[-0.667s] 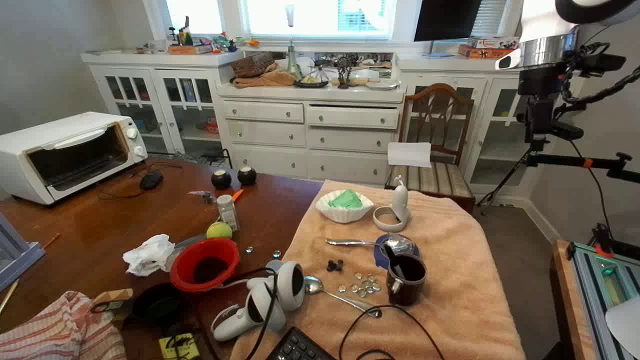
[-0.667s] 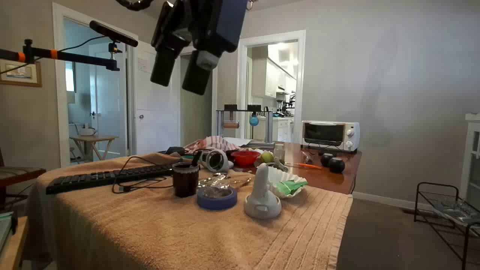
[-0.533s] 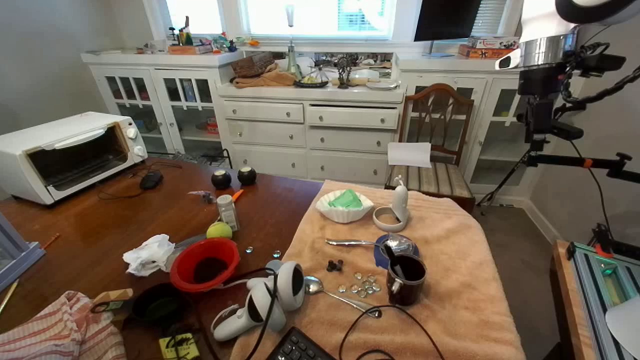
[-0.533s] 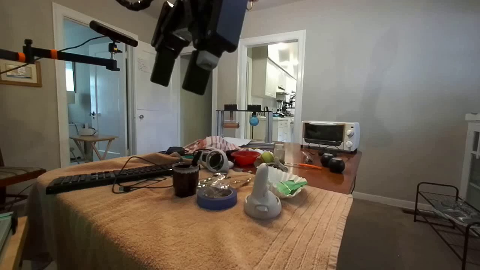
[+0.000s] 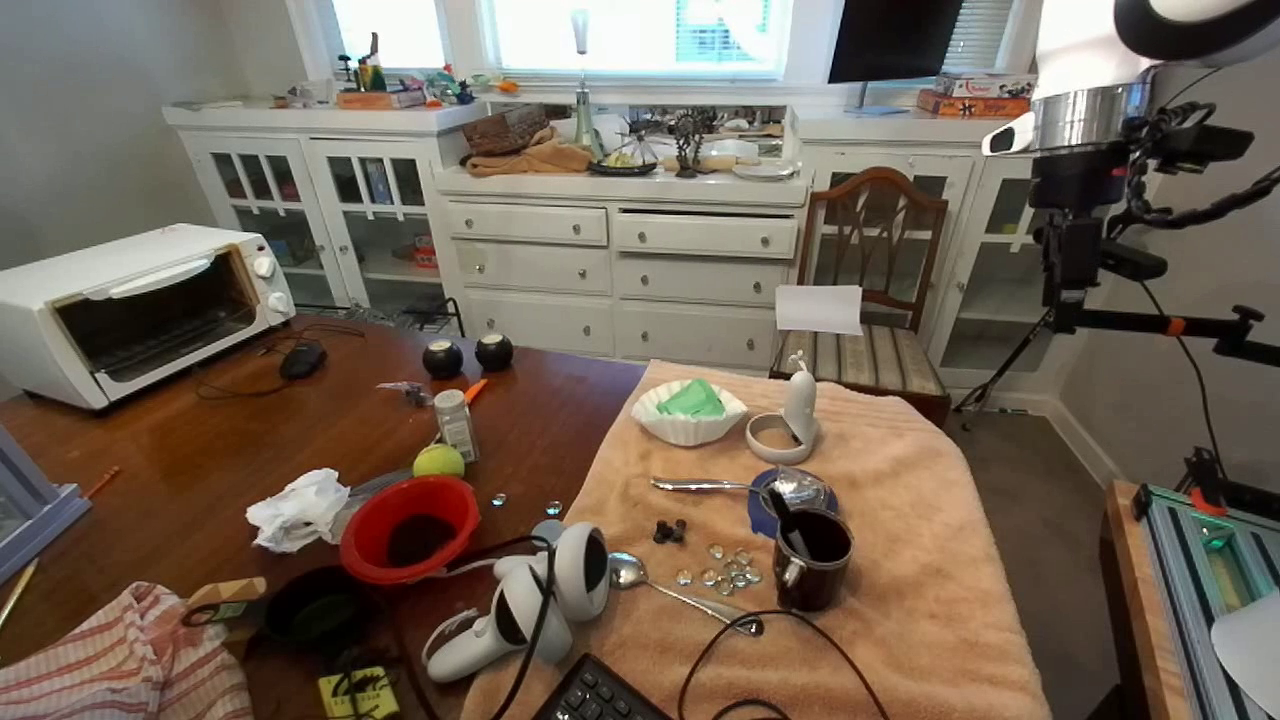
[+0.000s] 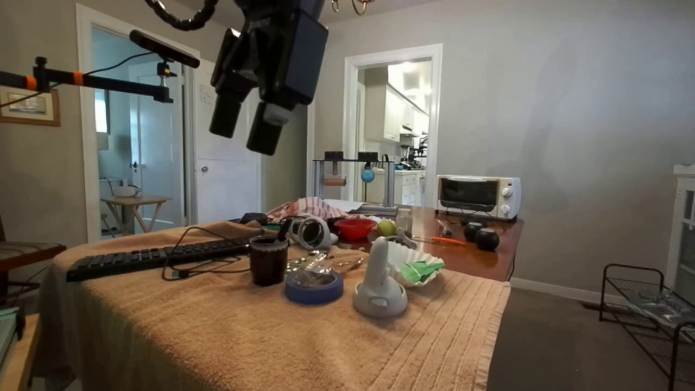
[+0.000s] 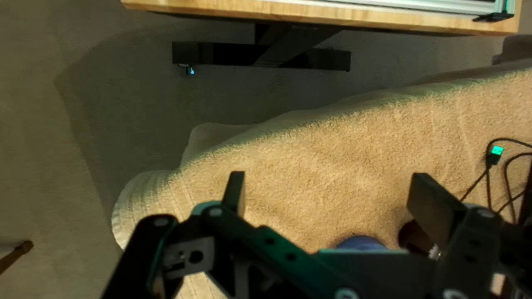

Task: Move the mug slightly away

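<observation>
Peach terry towel (image 5: 920, 590) over brown wooden table (image 5: 560, 420). Glossy dark cylindrical mug (image 5: 820, 582) upright on towel, just beside blue ring-shaped tape roll (image 6: 314, 293); slim black item (image 5: 785, 518) leaning inside. Black two-finger gripper (image 7: 326, 187) well above towel, fingers spread wide, nothing between. Mug probably rigid, slick, possibly breakable, moderate weight; best pinched across body, or by side handle (image 5: 792, 572), avoiding leaning item.

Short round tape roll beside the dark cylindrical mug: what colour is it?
The round tape roll is blue, showing best in an exterior view.
</observation>
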